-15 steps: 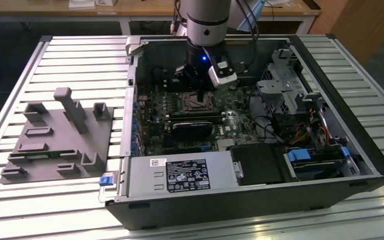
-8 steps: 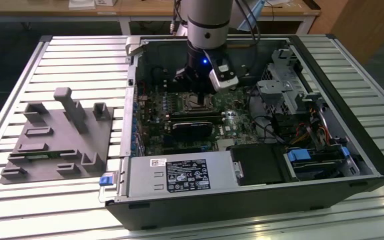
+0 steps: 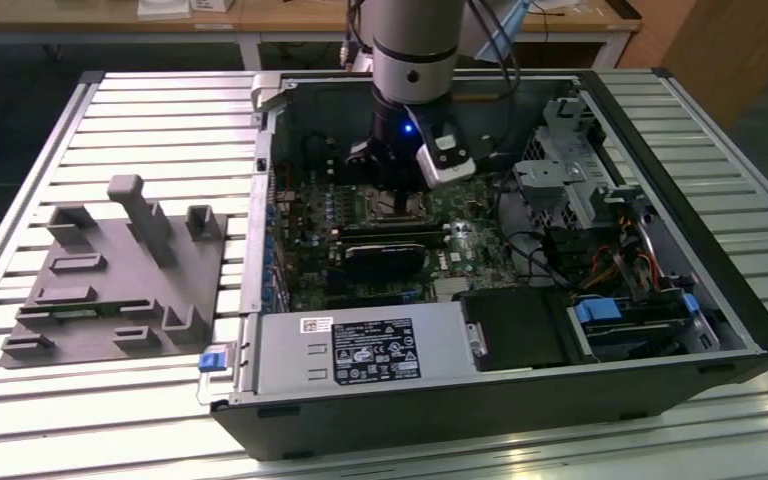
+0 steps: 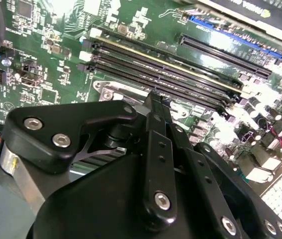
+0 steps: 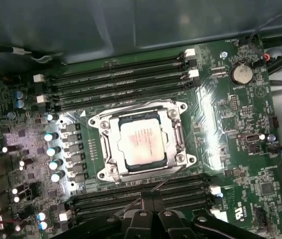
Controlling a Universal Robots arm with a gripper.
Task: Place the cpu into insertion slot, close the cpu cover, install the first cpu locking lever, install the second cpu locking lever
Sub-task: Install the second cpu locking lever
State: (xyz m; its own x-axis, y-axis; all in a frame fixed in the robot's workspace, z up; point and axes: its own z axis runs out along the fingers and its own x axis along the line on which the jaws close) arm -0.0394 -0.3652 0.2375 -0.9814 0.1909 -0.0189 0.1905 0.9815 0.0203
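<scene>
We see the pale silvery-beige square cpu seated flat in the insertion slot, the silver-rimmed socket on the green motherboard. The thin silvery metal cpu cover lies down over it, framing the chip through its centre window. A thin wire lever slants from the socket's corner towards the long black memory slots; we cannot tell whether it is latched.

In the first wrist view the black gripper sits over those memory slots, just beside the socket edge and not touching the chip. Its fingers appear pressed together with nothing between them. In the second wrist view the gripper tapers to a point above the board, near the socket's metal frame.

In the exterior view the grey robot arm reaches down into the open black computer case, the gripper low over the socket region. A grey moulded parts fixture lies on the slatted metal table, at the exterior view's left, well apart from the case.
</scene>
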